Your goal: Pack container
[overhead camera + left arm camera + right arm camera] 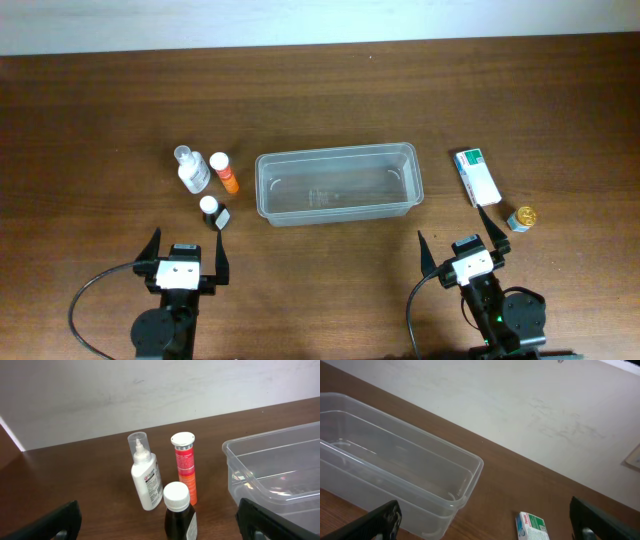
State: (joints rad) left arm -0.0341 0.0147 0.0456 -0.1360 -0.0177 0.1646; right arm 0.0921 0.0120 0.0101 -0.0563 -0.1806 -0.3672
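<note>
The container (337, 185), a clear plastic tub, stands empty in the middle of the table. To its left are a white squeeze bottle (190, 170), an orange tube (227, 174) and a dark bottle with a white cap (211, 211). To its right lie a white-and-green carton (478, 176) and a small gold-lidded jar (522, 217). My left gripper (187, 256) is open near the front edge, just in front of the dark bottle (179, 515). My right gripper (462, 243) is open too, near the container's right end (470, 467) and the carton (532, 527). Neither holds anything.
The table is dark brown wood with a pale wall (320, 20) along its far side. Black cables (90, 300) loop from both arm bases at the front edge.
</note>
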